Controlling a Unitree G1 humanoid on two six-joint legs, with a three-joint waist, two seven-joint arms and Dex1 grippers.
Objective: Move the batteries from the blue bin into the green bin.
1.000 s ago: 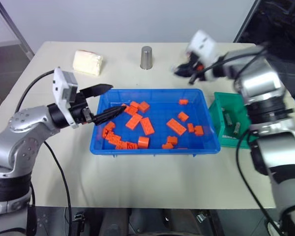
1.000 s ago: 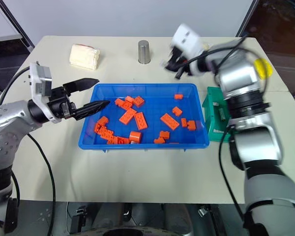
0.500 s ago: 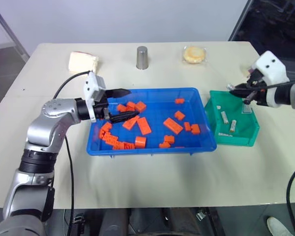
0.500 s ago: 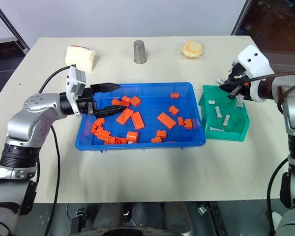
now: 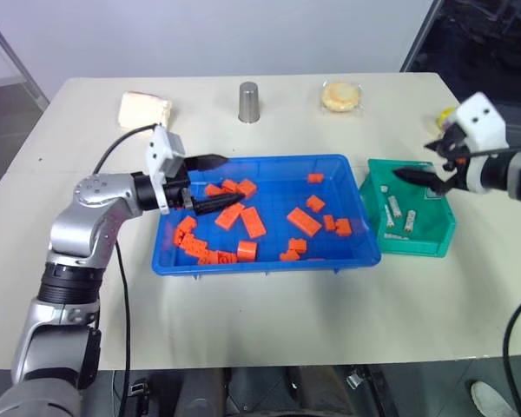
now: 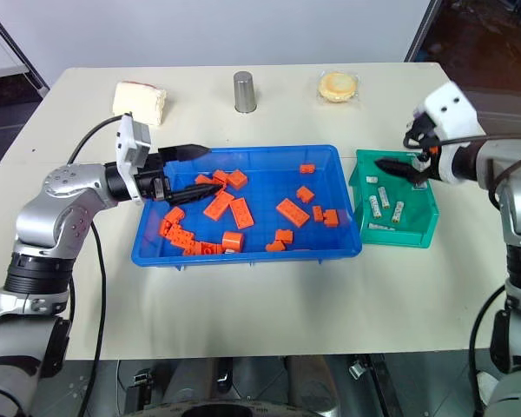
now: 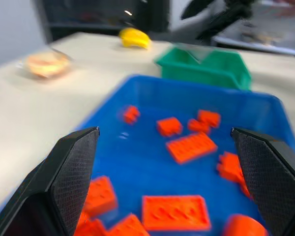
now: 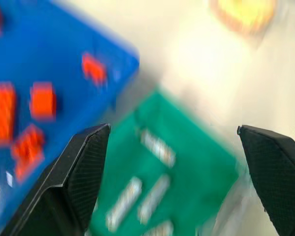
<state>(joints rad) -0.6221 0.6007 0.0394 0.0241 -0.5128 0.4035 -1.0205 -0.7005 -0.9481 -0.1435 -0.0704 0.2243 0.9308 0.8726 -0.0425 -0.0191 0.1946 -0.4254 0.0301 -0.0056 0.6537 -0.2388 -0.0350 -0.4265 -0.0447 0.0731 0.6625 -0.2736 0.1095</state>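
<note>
— While the near stretch of the table lies bare and pale, what sits just beyond it?

— Next comes the blue bin, wide and shallow, with orange blocks scattered over its floor. I can make out none of the silver cylinders among them.

— And the left gripper?

— It reaches in over the bin's left end, pointing roughly level toward the right. Its two black fingers are spread apart with nothing between them: one finger hangs above the rim, the other dips low among the blocks near the left wall. The left wrist view shows the same wide gap, with blocks on the blue floor beyond it.

— Where are the batteries?

— In the green bin, which stands just beside the blue bin's right end. About four small silver-grey cylinders lie on its green floor, some close to side by side, one lower down near the front.

— And the right gripper?

— It hovers over the green bin's back part, above the batteries and apart from them. Its fingers are splayed wide and empty; the right wrist view looks down between them onto the batteries.

— Anything farther back?

— A metal cup stands upright near the far edge. Left of it is a pale wrapped block; right of it, a round snack in clear wrap. A yellow thing sits behind the right arm.
</note>
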